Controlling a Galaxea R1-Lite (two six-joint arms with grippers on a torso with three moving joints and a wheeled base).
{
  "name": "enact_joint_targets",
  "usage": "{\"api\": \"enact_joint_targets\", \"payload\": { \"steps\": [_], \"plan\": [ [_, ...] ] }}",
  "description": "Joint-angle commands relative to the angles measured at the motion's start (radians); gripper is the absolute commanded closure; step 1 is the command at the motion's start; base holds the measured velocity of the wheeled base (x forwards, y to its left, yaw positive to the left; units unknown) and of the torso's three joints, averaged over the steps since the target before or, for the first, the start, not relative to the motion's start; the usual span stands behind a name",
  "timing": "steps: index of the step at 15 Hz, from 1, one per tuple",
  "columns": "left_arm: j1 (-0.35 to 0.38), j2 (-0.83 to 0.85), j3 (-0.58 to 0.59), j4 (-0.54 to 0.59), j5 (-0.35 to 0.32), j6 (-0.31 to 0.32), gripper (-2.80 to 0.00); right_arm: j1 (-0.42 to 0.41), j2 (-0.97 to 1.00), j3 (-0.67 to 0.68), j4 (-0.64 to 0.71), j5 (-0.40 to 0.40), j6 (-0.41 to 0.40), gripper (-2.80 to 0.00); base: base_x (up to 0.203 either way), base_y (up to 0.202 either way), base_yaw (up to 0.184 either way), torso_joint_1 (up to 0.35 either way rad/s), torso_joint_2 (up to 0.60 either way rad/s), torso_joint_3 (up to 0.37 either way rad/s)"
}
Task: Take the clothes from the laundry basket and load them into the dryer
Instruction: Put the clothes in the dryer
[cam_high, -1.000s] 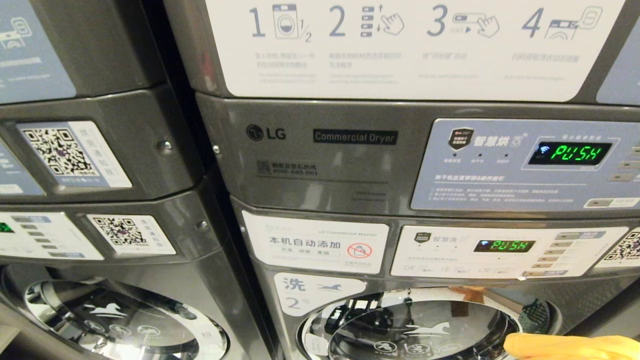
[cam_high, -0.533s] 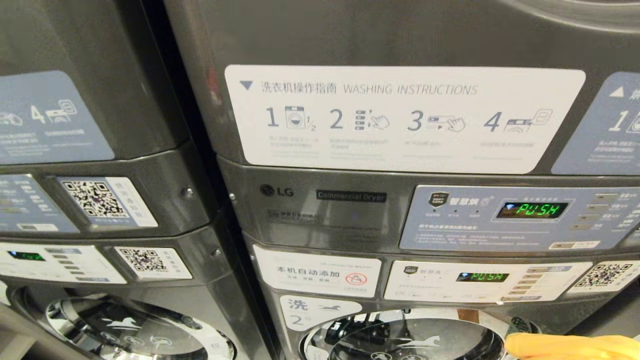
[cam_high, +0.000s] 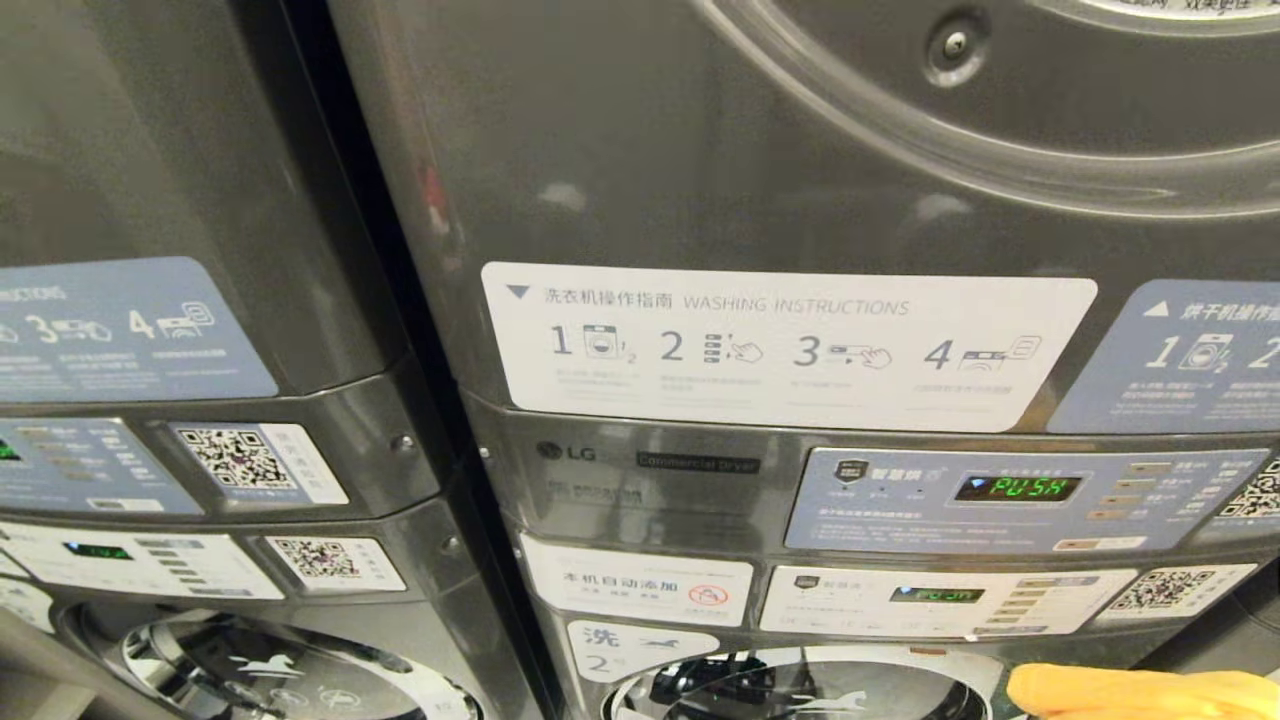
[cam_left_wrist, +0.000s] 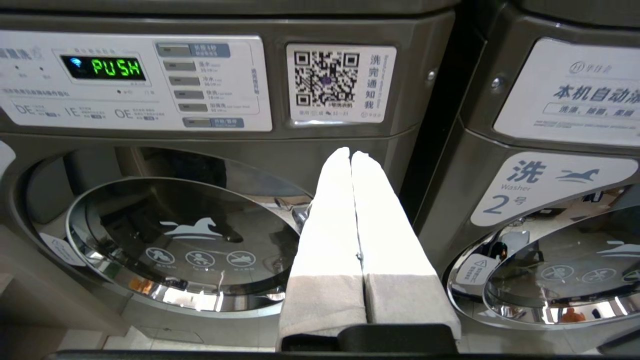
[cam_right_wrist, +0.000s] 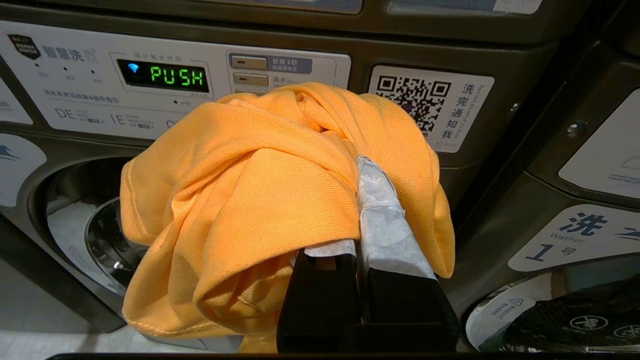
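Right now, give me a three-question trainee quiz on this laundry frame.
1. True or false: the right gripper is shut on the orange garment.
2. What does the green display on the dryer panel read?
3. The left gripper is: A) holding cloth, B) shut and empty, C) wide open.

Key: 1 true; 2 PUSH; 3 B.

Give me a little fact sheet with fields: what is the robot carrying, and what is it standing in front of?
Held item: orange garment, bunched over the right gripper, whose fingers are shut on it
Left gripper: fingers shut, holding nothing
Facing: stacked grey machines, dryer above a washer marked 2
Dryer door: only its lower rim shows
Dryer display: reads PUSH
Laundry basket: not in view
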Motion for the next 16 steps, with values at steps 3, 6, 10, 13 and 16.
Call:
{"api": "enact_joint_targets", "payload": {
  "steps": [3, 6, 10, 13, 16],
  "plan": [
    [0.0, -0.002, 0.0, 0.0, 0.0, 0.0, 0.0, 0.0, -0.001, 0.0, -0.001, 0.0, -0.004, 0.0, 0.0, 0.0, 0.0, 0.159, -0.34, -0.189],
    [0.0, -0.002, 0.0, 0.0, 0.0, 0.0, 0.0, 0.0, -0.001, 0.0, -0.001, 0.0, -0.004, 0.0, 0.0, 0.0, 0.0, 0.152, -0.33, -0.176],
    [0.0, -0.002, 0.0, 0.0, 0.0, 0.0, 0.0, 0.0, -0.001, 0.0, -0.001, 0.0, -0.004, 0.0, 0.0, 0.0, 0.0, 0.154, -0.32, -0.174],
    [0.0, -0.002, 0.0, 0.0, 0.0, 0.0, 0.0, 0.0, -0.001, 0.0, -0.001, 0.0, -0.009, 0.0, 0.0, 0.0, 0.0, 0.149, -0.32, -0.174],
    [0.0, -0.002, 0.0, 0.0, 0.0, 0.0, 0.0, 0.0, -0.001, 0.0, -0.001, 0.0, -0.01, 0.0, 0.0, 0.0, 0.0, 0.129, -0.27, -0.143]
  ]
}}
